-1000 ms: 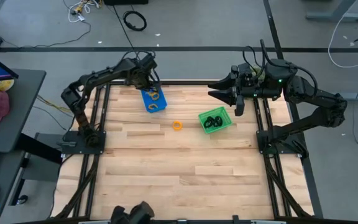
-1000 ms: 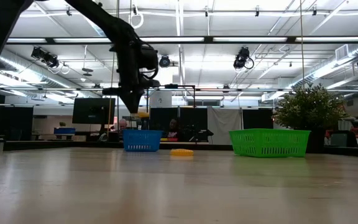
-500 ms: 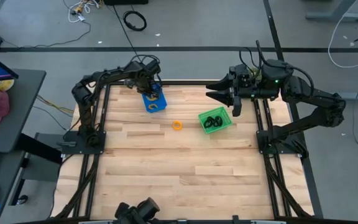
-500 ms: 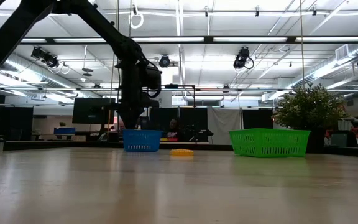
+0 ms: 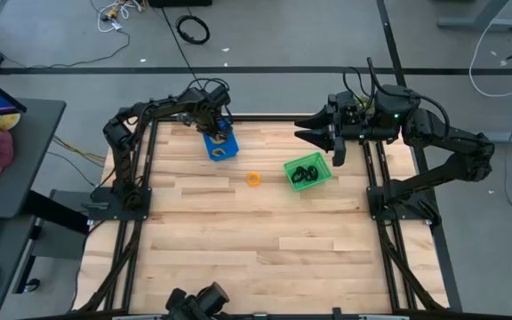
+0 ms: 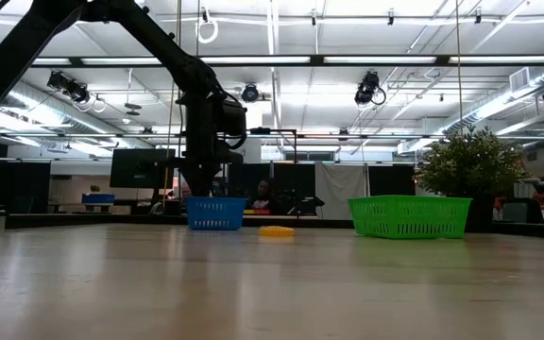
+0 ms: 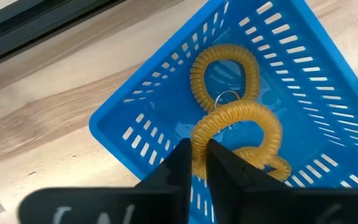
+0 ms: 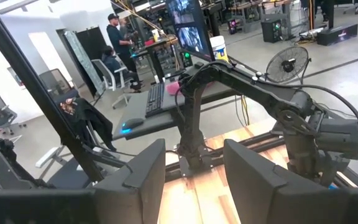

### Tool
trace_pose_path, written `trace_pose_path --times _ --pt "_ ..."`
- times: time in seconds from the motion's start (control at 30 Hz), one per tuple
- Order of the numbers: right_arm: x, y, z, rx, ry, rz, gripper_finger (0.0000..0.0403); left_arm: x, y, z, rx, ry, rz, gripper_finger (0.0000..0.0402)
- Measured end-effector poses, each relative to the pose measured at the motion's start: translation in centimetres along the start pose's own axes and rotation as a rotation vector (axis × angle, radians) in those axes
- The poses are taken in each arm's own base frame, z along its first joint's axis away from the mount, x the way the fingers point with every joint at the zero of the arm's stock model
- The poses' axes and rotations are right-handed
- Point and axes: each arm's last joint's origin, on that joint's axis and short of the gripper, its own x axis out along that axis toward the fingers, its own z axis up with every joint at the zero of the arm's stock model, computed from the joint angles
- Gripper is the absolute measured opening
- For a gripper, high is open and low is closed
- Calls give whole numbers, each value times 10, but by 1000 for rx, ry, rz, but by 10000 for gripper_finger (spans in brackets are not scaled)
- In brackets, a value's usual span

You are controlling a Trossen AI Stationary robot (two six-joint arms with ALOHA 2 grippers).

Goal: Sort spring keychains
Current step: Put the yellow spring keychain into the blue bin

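Observation:
My left gripper (image 5: 218, 133) (image 7: 197, 158) points down into the blue bin (image 5: 220, 144) (image 6: 215, 212), shut on an orange spring keychain (image 7: 244, 118). Two other orange keychains lie on the bin's floor. One more orange keychain (image 5: 253, 179) (image 6: 276, 229) lies flat on the table between the bins. Black keychains (image 5: 306, 172) lie in the green bin (image 5: 320, 165) (image 6: 410, 215). My right gripper (image 5: 302, 130) (image 8: 194, 180) hangs open and level, high above the table's far right. My left gripper pinches the orange loop's coil at one side (image 7: 197, 138) between its two fingertips, coming from above and pointing down. The loop sits low inside the blue bin, over another orange loop. Whether it rests on the bin's floor, I cannot tell.
The blue bin (image 7: 135, 140) stands near the table's far left edge, beside the metal frame rail. The near half of the wooden table (image 5: 256, 249) is bare wood. A black cable coil (image 5: 193, 29) lies on the floor beyond the table.
My left gripper has come down from above the blue bin into it, carrying the orange keychain, which hung clear above the bin's rim and now sits inside the bin. The wrist has rolled a little on the way down.

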Motion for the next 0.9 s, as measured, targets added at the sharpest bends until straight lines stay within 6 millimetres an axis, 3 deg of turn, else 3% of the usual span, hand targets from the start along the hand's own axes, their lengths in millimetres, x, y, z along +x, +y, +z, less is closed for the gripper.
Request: trace_pose_path --times 0.5,0.67,0.9 --pt "0 0 0 0 0 0 164 -6 -3 -1 61 -30 15 142" --pt "0 0 0 -3 -1 1 164 -49 -18 -5 125 -245 -24 131" --pt "0 0 -1 -6 9 -3 164 -148 -47 -28 208 -698 -264 104"
